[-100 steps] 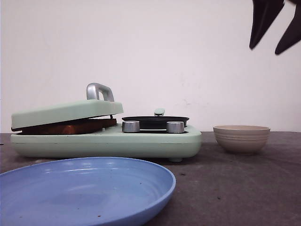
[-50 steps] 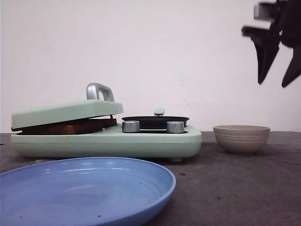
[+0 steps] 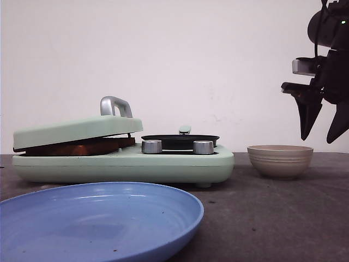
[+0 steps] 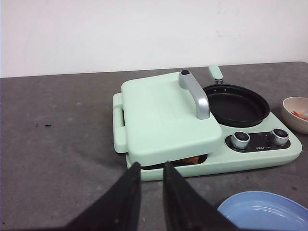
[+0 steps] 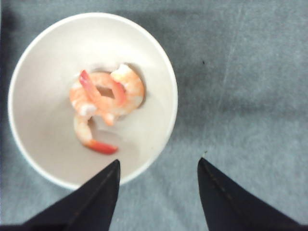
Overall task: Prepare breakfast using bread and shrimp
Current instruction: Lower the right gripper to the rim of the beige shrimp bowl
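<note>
The right end effector [image 3: 323, 134] hangs in the air above the beige ribbed bowl [image 3: 280, 160], a little to the bowl's right in the front view, its two dark fingers spread wide and holding nothing. In the right wrist view the shrimp [image 5: 103, 103] lie curled together in the middle of that bowl, orange-pink with pale flesh; one finger tip overlaps the bowl's rim in the picture, the other sits over bare bench [image 5: 250, 86] beside it.

The left end effector [image 4: 150, 192] hovers high in front of the pale green breakfast maker [image 4: 202, 144], its fingers nearly pressed together with only a narrow slit between them, and empty. The bread [image 3: 82, 146] lies under the maker's tilted lid [image 4: 163, 115], toasted brown, only its edge showing in the gap. Beside the lid sits a small black pan [image 4: 236, 103], with two silver knobs [image 4: 240, 140] before it. A strip of small print runs between the knobs, too fine to read. A blue plate [image 3: 98, 218] rests on the bench nearest the camera.
</note>
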You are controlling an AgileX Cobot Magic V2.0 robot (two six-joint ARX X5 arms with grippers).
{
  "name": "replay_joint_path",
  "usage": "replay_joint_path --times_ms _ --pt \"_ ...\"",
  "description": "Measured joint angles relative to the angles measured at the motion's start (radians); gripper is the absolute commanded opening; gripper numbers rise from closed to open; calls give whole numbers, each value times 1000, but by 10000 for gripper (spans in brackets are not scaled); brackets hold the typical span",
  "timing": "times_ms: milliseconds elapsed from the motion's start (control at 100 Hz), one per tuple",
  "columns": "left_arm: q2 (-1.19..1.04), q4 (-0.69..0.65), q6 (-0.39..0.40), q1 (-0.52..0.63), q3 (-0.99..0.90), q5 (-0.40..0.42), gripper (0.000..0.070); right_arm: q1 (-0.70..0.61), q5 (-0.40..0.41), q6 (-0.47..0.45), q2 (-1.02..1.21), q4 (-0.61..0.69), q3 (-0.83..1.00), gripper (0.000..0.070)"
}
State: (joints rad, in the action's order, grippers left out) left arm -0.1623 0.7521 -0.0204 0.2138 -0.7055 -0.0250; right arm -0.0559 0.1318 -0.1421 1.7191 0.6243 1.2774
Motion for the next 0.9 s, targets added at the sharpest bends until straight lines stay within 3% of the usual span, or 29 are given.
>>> replay_joint_path --times_ms 900 --pt "0 0 3 0 0 0 31 0 26 -8 175 -122 1 305"
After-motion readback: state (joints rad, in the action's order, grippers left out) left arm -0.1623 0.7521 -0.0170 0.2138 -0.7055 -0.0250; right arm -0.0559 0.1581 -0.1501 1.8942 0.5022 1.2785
